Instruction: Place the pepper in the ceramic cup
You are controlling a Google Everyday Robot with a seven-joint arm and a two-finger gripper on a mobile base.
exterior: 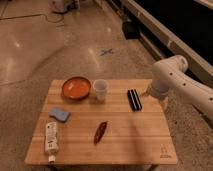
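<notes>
A: Where is the pepper?

B: The pepper lies flat on the bench, toward the near edge and a little left of the middle. It is dark red and slim. It lies on a slant, one end toward the far right and the other toward the near left.

A: And the cup?

B: The cup stands upright near the far edge, white, with its mouth facing up. It is well apart from the pepper, almost straight behind it. Just beside the cup on its left sits an orange bowl, wide and shallow. I cannot tell whether the two touch.

A: What about the gripper?

B: The gripper is a white shape over the far right part of the bench, to the right of the cup and apart from it. The white arm reaches in to it from the right side. Whether the gripper is wide or narrow, I cannot tell. It is well away from the pepper.

A: Anything else there?

B: A blue sponge lies on the left side, in front of the bowl. Nearer the front left corner a white tube lies on its side, its cap toward the near edge. On the floor beyond the bench is a blue cross mark.
</notes>
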